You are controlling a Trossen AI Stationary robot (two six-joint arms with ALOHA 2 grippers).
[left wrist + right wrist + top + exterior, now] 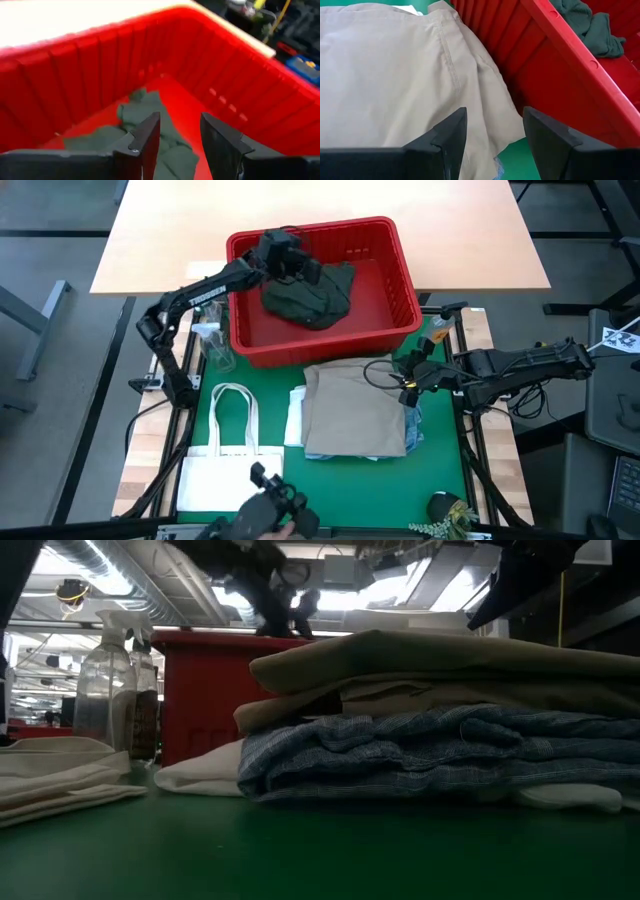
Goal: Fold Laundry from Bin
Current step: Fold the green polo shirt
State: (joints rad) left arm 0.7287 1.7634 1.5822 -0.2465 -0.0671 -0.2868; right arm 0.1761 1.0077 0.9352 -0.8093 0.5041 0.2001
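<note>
A dark green garment (310, 298) lies crumpled on the floor of the red bin (395, 240) at the table's far side. My left gripper (180, 135) hovers open above the garment inside the bin. A stack of folded laundry sits on the green mat in front of the bin: a beige piece (352, 412) on top, blue-and-white cloth (400, 755) and white cloth (294, 415) beneath. My right gripper (495, 135) is open just over the beige piece's far right corner, near the bin's wall.
A flat white tote bag (230, 460) with handles lies on the mat's near left. Clear spray bottles (105, 680) stand left of the bin. A dark device (275, 505) sits at the near edge, and a small plant (445, 515) at the near right.
</note>
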